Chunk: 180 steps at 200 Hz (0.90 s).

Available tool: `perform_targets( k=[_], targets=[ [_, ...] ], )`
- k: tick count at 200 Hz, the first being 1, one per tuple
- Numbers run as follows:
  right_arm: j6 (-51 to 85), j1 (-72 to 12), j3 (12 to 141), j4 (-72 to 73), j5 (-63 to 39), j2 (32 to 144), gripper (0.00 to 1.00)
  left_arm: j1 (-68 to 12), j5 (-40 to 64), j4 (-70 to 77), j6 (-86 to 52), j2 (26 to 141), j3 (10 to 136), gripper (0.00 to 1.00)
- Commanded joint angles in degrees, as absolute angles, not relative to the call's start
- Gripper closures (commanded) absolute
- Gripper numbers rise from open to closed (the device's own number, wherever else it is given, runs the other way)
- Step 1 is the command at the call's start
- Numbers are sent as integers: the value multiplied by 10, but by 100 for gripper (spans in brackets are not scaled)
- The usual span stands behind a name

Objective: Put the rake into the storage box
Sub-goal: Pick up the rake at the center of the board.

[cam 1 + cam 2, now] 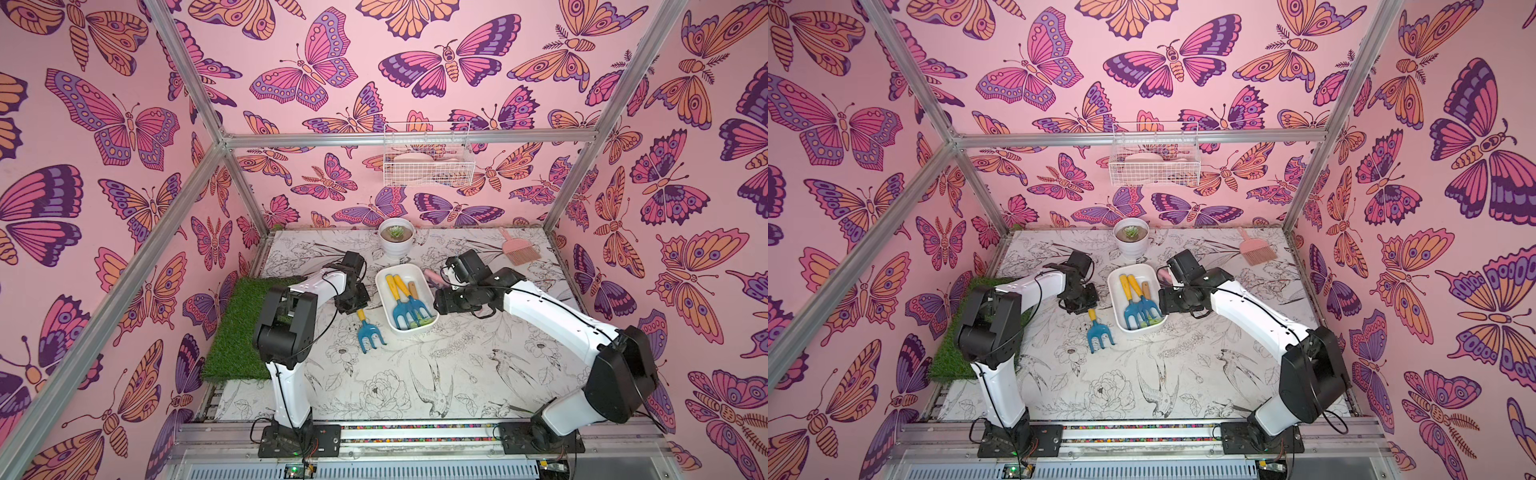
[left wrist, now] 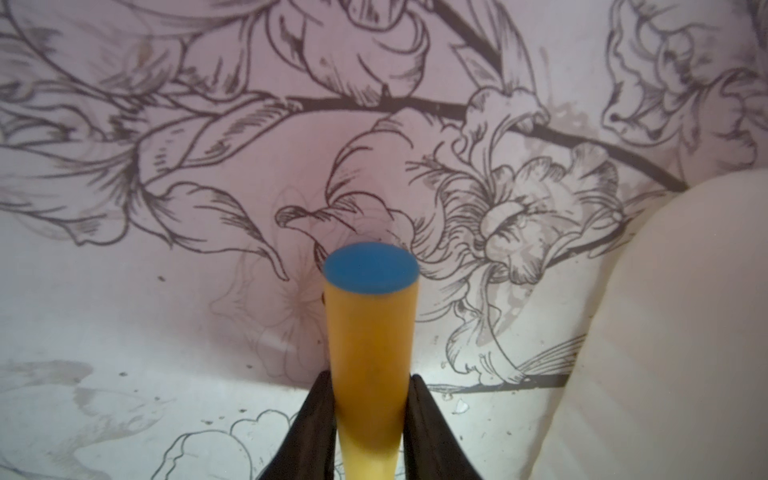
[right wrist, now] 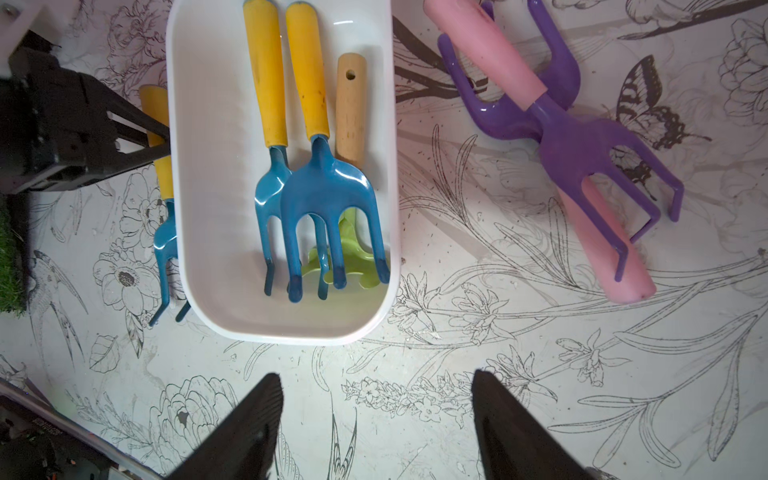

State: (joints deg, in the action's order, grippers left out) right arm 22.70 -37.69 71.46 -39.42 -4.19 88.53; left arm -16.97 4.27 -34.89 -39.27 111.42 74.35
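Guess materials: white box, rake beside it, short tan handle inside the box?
Box: likely plastic, smooth white, slight sheen, rounded moulded corners.
Rake: matte yellow handle, plastic or rubbery, blue end cap; glossy blue head, painted metal or plastic, unclear.
Short handle: looks like bare wood, pale tan, drilled hole.

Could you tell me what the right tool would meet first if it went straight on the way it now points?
Probably the tabletop, just short of the storage box; the open right tool looks angled down at it, though depth is unclear.
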Motion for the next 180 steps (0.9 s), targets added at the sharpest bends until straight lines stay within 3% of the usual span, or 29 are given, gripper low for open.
perform_targets(
  k=[1,48,180],
  targets=[
    [235,-378,711,-390,-45,869,24,-171,26,-368,-367,1101,724,81],
    [236,-377,713,-388,-49,868,25,-159,32,-380,-329,1043,683,100],
    [247,-378,695,-394,-49,862,27,-157,116,-408,-330,939,688,100]
  ],
)
